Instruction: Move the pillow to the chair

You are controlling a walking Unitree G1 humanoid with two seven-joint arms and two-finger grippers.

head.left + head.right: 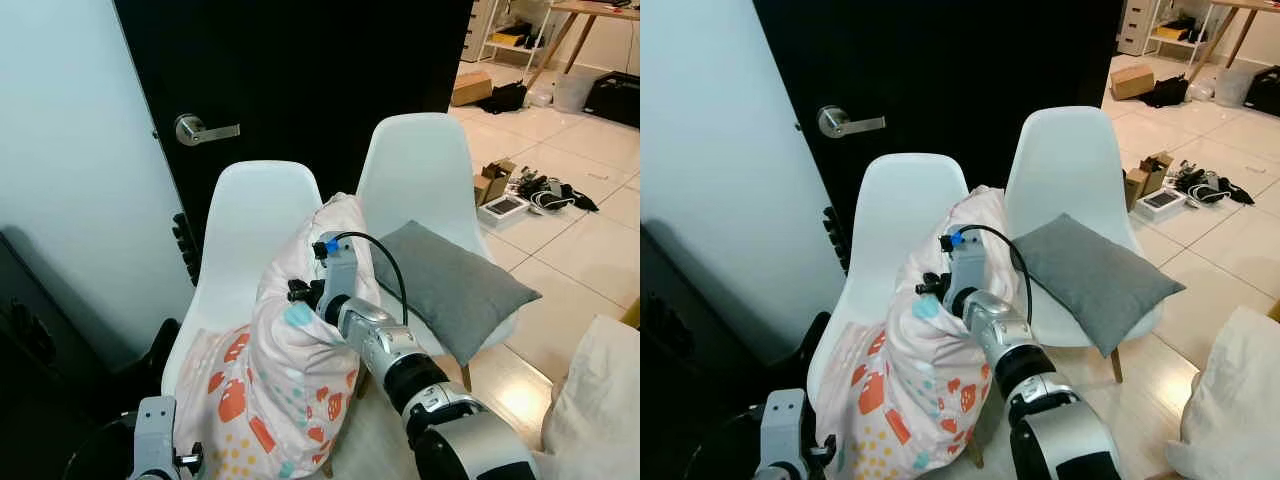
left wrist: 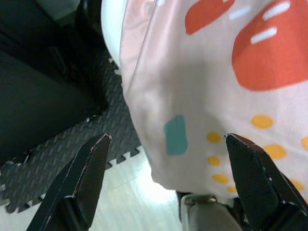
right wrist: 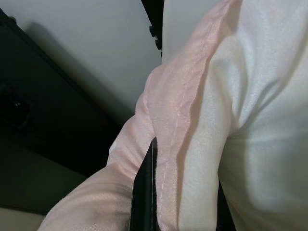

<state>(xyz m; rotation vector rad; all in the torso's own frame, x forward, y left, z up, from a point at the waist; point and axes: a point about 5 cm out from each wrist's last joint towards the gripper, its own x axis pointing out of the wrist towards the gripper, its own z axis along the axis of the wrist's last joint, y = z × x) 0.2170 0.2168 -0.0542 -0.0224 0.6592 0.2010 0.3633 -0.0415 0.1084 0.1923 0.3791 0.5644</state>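
From the head camera you get the whole setup: two white chairs side by side in front of a black door (image 1: 300,70) with a silver lever handle (image 1: 205,130), the left chair (image 1: 250,220) and the right chair (image 1: 415,165). There are two pillows on them, one each. The pink patterned pillow (image 1: 275,390) with red and yellow shapes sits on the left chair's seat, slumped up against the backrest and hanging over the front edge, and a plain grey pillow (image 1: 450,285) lies tilted on the right chair. The right gripper (image 1: 300,292) is pressed into the upper side of the pink pillow, and the left gripper (image 1: 160,445) is low down by the pillow's bottom corner. Out on the tiled floor (image 1: 590,250) there's a scatter of boxes and cables. The left wrist view adds what the head shots can't: its two black fingers (image 2: 89,180) are spread wide apart with nothing between them, the pillow's lower edge just beyond, and dark foam mat (image 2: 62,159) underneath. The right wrist view is super close: one black finger (image 3: 144,192) lies flat against a pink seam fold of the pillow, the fabric pinched tight, so it's clamped on the pillow.
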